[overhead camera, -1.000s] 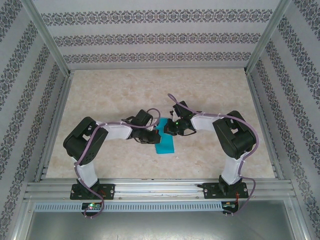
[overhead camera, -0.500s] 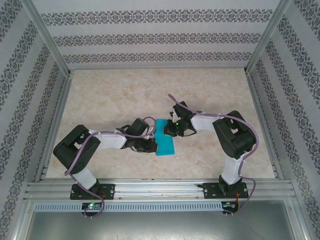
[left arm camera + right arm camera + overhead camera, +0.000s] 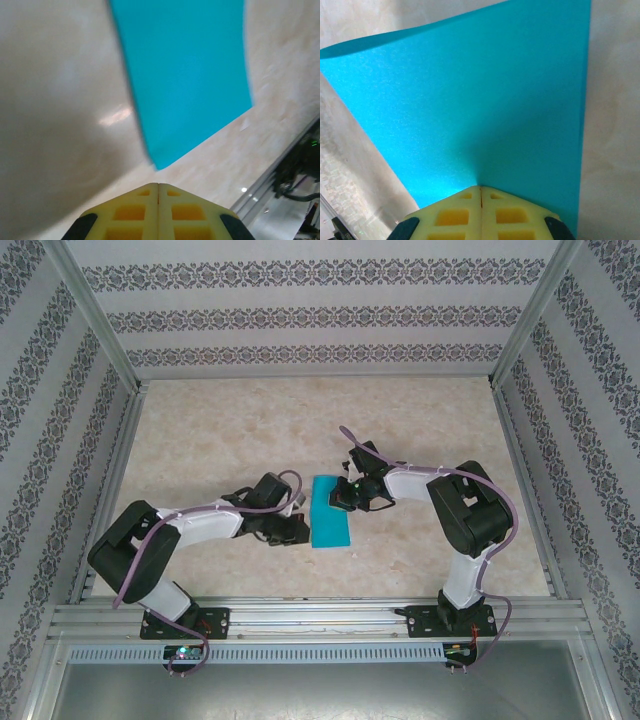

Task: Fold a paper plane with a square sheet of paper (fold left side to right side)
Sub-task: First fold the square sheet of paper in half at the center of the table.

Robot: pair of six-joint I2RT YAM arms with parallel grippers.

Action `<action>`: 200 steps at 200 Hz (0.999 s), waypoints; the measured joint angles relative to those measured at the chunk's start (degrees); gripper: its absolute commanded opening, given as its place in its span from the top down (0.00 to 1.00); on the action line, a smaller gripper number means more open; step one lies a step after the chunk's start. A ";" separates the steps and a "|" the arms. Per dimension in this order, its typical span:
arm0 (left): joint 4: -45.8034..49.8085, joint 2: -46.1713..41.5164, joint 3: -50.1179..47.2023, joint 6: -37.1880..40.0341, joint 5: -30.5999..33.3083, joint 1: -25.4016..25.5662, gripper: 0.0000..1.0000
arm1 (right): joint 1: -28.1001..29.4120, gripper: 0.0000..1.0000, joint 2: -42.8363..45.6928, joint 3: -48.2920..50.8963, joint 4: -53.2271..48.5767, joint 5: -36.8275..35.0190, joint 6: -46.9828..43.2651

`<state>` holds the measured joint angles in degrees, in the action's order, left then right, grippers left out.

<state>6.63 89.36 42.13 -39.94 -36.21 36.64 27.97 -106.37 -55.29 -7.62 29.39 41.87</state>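
Note:
The square sheet of paper [image 3: 330,512] lies on the table between the two arms as an upright teal rectangle, narrower than it is tall. My left gripper [image 3: 302,530] is shut and empty, its tip [image 3: 158,185] just short of the paper's [image 3: 185,75] near left corner. From the right, my right gripper [image 3: 339,502] is shut too, with its closed tip [image 3: 480,188] resting on top of the sheet [image 3: 485,100]. One far edge of the sheet curls slightly upward in the right wrist view. No dart-shaped paper plane is in view.
The beige marbled table [image 3: 240,430] is boxed in by patterned walls [image 3: 300,315] on three sides. Aluminium rails [image 3: 320,618] run along the near edge by both arm bases. A metal rail and cables [image 3: 295,175] show at the right of the left wrist view.
My left arm has drawn back toward the near left and off the paper, so the sheet's left edge now shows fully. The right gripper has stayed on the sheet.

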 measured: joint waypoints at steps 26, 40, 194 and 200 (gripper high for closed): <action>-3.15 3.61 3.98 -0.24 -1.99 0.00 0.94 | 0.00 1.00 0.02 0.07 0.17 0.00 0.00; -4.85 6.67 4.76 -0.57 -2.84 0.00 0.94 | 0.00 1.00 0.02 0.07 0.17 0.00 -0.02; -11.21 7.96 -3.06 -1.11 -3.69 0.92 0.94 | 0.00 1.00 0.02 0.04 -0.26 0.15 -0.52; -11.13 7.48 -3.48 -1.14 -3.69 0.92 0.94 | 0.00 1.00 0.02 0.04 -0.26 0.17 -0.68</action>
<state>-4.49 96.84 38.65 -41.08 -39.90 37.56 27.97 -106.34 -55.24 -7.88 29.56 41.19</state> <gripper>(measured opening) 0.057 0.046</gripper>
